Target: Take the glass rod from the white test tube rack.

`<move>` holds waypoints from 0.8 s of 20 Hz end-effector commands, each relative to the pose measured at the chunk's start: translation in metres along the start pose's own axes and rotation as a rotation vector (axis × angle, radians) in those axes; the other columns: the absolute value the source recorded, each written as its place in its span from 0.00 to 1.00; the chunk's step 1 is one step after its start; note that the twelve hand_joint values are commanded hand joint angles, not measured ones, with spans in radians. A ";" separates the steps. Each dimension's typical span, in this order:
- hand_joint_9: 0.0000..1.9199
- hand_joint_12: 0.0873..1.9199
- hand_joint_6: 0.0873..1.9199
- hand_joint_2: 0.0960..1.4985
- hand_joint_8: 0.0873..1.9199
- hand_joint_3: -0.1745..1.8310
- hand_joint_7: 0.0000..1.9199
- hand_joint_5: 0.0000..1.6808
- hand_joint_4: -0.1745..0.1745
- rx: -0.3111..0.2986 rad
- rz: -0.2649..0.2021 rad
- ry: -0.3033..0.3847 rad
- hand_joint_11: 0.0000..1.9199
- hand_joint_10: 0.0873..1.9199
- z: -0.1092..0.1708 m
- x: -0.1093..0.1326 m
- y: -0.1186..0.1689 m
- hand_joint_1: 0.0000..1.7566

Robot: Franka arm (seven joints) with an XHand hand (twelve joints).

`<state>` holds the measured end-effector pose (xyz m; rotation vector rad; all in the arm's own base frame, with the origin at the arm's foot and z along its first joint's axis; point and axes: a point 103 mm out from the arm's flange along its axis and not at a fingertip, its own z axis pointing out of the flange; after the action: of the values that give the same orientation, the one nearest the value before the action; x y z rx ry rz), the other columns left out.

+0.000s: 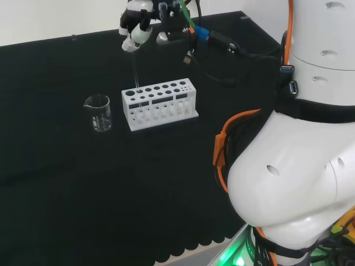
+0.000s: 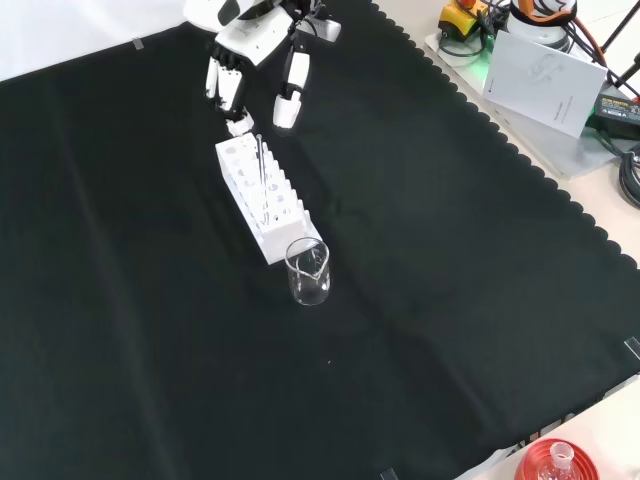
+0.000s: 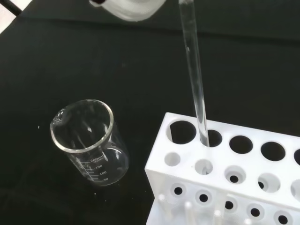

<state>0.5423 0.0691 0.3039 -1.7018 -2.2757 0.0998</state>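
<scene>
The white test tube rack (image 1: pixel 160 102) (image 2: pixel 262 200) (image 3: pixel 225 187) stands mid-cloth. A clear glass rod (image 1: pixel 135 72) (image 2: pixel 261 165) (image 3: pixel 194 79) stands almost upright in a hole near the rack's end closest to the beaker. The hand (image 1: pixel 136 27) (image 2: pixel 250 45) hovers just above the rod's upper end. In the front view its fingers (image 2: pixel 225 90) and thumb (image 2: pixel 290 95) hang down fairly straight, apart from each other, with the rod's tip below the gap. A blurred white part of the hand (image 3: pixel 129 7) shows next to the rod in the wrist view. I see no contact with the rod.
An empty glass beaker (image 1: pixel 98 112) (image 2: pixel 308 272) (image 3: pixel 91 143) stands close to the rack's end. A red ribbed stand with a flask (image 2: pixel 555 465) sits at the cloth's near right corner in the front view. Papers and gear (image 2: pixel 545 70) lie beyond the scalloped cloth edge.
</scene>
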 end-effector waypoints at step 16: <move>0.42 0.64 0.37 0.57 0.35 0.00 0.38 0.23 0.05 0.064 0.022 -0.028 0.31 0.32 0.004 -0.038 0.009 0.52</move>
<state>0.5593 0.0433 0.2950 -1.7037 -2.2640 0.1955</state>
